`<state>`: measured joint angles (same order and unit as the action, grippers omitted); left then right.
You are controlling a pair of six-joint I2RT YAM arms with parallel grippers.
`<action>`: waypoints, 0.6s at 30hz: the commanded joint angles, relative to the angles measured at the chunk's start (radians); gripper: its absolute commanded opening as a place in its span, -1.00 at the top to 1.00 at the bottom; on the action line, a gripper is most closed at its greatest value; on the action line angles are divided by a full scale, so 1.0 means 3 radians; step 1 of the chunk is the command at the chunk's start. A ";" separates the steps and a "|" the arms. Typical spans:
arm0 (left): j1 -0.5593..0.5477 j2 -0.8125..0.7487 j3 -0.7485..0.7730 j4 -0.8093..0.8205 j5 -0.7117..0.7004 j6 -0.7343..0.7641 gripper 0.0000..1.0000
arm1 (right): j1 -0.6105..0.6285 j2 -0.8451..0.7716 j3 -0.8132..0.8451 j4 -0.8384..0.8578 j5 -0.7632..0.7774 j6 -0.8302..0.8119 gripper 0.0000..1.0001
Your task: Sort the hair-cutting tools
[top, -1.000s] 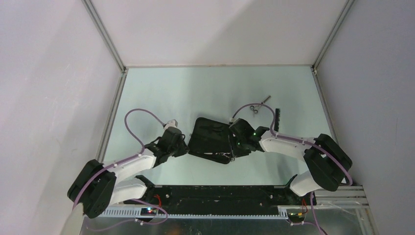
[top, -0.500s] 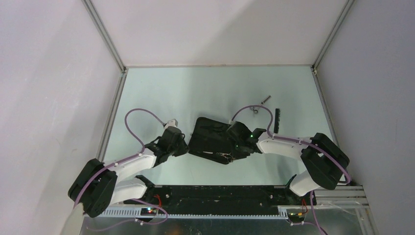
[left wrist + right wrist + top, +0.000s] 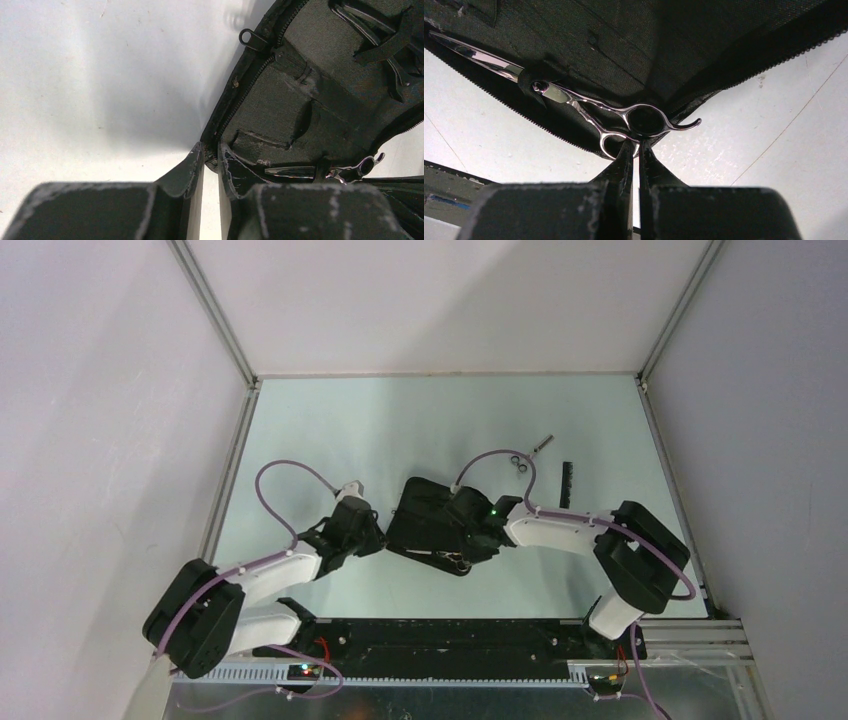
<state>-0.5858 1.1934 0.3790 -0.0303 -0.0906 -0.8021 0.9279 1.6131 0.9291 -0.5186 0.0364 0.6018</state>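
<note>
An open black zip case [image 3: 425,512] lies between my arms. My left gripper [image 3: 377,537] is shut on the case's near-left edge, seen in the left wrist view [image 3: 211,154]. My right gripper [image 3: 638,146] is shut on the ring handle of silver scissors [image 3: 589,107]. The scissors lie inside the case [image 3: 649,45] with the blade under a black strap. They also show in the left wrist view [image 3: 325,172]. A second pair of silver scissors [image 3: 522,459] and a black comb [image 3: 565,484] lie on the table to the back right. The clips are not clearly visible.
Slim dark items sit under elastic straps [image 3: 390,40] in the case's far half. Metal rails [image 3: 222,490] edge the table on the left and right. A black bar [image 3: 440,635] runs along the near edge between the arm bases.
My right arm has moved left, carrying the scissors further into the case. The second scissors on the table are less covered by the cable. The left arm has hardly moved.
</note>
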 commanded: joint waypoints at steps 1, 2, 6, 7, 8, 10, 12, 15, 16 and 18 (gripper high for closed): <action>-0.0023 0.0117 -0.0109 -0.0092 0.0232 0.0037 0.67 | 0.0063 0.0198 0.0223 0.0442 -0.0310 0.0105 1.00; -0.0025 0.0112 -0.0121 -0.0084 0.0238 0.0031 0.68 | 0.0062 0.0212 0.0245 0.0462 -0.0359 0.0129 1.00; -0.0027 0.0083 -0.0163 -0.0022 0.0274 0.0014 0.71 | 0.0045 0.0288 0.0272 0.0612 -0.0424 0.0297 1.00; -0.0026 0.0081 -0.0171 -0.0001 0.0275 0.0009 0.71 | 0.0038 0.0308 0.0275 0.0665 -0.0427 0.0319 1.00; -0.0029 0.0084 -0.0184 0.0012 0.0276 0.0008 0.71 | 0.0025 0.0319 0.0285 0.0688 -0.0428 0.0355 1.00; -0.0031 0.0096 -0.0188 0.0047 0.0347 -0.0002 0.71 | 0.0013 0.0358 0.0307 0.0767 -0.0442 0.0398 1.00; -0.0045 0.0104 -0.0194 0.0078 0.0386 -0.0012 0.71 | 0.0000 0.0410 0.0333 0.0850 -0.0473 0.0446 1.00; -0.0076 0.0114 -0.0198 0.0083 0.0401 -0.0020 0.72 | -0.0018 0.0470 0.0380 0.1008 -0.0582 0.0498 1.00; -0.0079 0.0113 -0.0201 0.0082 0.0403 -0.0027 0.71 | -0.0022 0.0515 0.0395 0.1032 -0.0602 0.0513 1.00; -0.0093 0.0114 -0.0206 0.0154 0.0412 -0.0035 0.71 | -0.0027 0.0576 0.0438 0.1061 -0.0717 0.0522 1.00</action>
<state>-0.5831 1.1858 0.3576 0.0021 -0.0822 -0.8017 0.9001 1.6943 1.0035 -0.5369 -0.0509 0.6800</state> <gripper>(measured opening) 0.148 0.021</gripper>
